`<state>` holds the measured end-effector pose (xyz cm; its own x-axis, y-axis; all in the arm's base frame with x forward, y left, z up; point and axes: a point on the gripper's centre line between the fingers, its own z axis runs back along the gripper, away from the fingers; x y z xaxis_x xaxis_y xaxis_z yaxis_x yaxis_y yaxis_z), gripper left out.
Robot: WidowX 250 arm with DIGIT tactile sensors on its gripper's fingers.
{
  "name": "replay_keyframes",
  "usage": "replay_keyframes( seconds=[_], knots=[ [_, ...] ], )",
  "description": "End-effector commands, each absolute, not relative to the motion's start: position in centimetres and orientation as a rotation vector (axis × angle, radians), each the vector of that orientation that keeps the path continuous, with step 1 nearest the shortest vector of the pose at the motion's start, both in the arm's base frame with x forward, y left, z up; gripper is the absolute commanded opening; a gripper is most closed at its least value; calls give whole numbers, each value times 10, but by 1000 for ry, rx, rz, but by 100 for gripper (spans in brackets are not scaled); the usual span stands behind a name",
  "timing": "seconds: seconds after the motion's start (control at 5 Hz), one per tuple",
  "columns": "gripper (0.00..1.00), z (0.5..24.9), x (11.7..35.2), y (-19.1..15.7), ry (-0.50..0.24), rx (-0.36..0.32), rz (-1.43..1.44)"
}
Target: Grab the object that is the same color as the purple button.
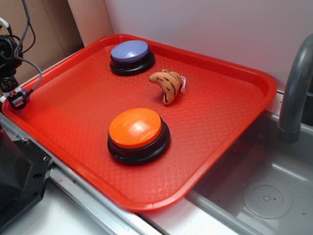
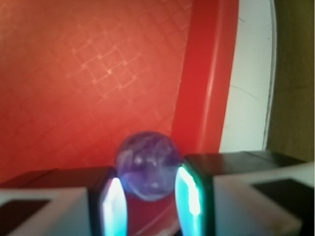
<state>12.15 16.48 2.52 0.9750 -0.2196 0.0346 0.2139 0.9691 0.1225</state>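
In the wrist view a small shiny purple ball (image 2: 147,162) sits between my two fingertips, touching both pads, and my gripper (image 2: 148,174) is shut on it. Below it lies the red tray floor, close to the tray's rim (image 2: 209,73). In the exterior view the gripper (image 1: 17,99) is low at the tray's far left edge, and the ball is partly visible there. The purple button (image 1: 130,55), lavender-domed on a black base, stands at the back of the red tray (image 1: 230,112), far from the gripper.
An orange-topped button (image 1: 137,133) stands near the tray's front. An orange striped plush toy (image 1: 167,84) lies right of the purple button. A metal sink (image 1: 259,191) with a grey faucet (image 1: 293,93) sits to the right. Cardboard is behind the tray on the left.
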Motion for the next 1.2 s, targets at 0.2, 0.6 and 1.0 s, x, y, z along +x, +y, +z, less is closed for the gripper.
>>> replay_keyframes(
  seconds=[0.2, 0.6, 1.0],
  knots=[
    [0, 62, 132, 120, -70, 44, -304],
    [100, 53, 123, 153, -43, 64, -230],
    [100, 44, 119, 182, -73, 37, -217]
  ],
)
